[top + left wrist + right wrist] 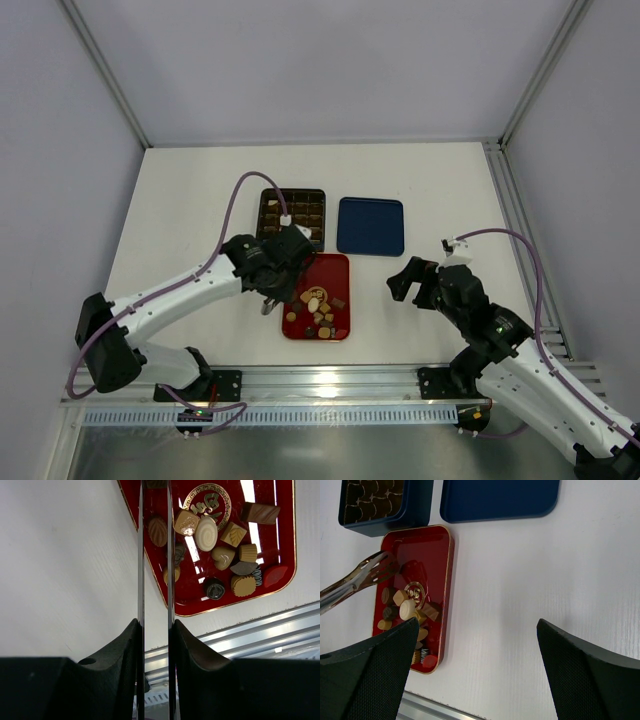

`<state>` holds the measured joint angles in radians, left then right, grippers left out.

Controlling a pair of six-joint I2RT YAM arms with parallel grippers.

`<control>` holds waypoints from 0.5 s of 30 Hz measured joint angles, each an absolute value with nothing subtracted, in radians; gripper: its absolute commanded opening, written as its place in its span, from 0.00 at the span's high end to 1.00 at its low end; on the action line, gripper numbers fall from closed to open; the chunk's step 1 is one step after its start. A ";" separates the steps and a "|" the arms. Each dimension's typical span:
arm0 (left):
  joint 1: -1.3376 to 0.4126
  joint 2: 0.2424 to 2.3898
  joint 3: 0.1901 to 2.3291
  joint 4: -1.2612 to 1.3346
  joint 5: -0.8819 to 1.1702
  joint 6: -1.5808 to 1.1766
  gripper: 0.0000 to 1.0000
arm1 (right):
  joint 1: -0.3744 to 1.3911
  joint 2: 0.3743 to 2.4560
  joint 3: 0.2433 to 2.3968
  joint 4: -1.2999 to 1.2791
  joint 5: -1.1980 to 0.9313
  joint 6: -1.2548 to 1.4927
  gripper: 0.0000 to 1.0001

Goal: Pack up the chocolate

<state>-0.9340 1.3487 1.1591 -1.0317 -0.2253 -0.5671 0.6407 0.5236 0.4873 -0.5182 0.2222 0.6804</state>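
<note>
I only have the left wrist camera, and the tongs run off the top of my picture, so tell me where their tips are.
Observer: In the right wrist view the tongs end over a bare part of the red tray, just past the chocolates. I see a brown chocolate between the tips.
Operator: Where is the box to pack them into?
Observer: The gridded box sits just beyond the tray's far end.
Operator: And the other arm?
Observer: The right gripper is wide open and empty, off to the right of the tray.
</note>
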 measured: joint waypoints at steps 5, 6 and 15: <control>-0.934 1.349 1.201 -1.044 -0.235 -0.564 0.71 | 0.641 0.524 0.487 -0.519 0.223 0.680 0.00; -0.934 1.348 1.208 -1.048 -0.236 -0.564 0.71 | 0.641 0.523 0.487 -0.519 0.223 0.680 0.00; -0.934 1.349 1.246 -1.069 -0.245 -0.556 0.71 | 0.641 0.524 0.487 -0.521 0.223 0.680 0.00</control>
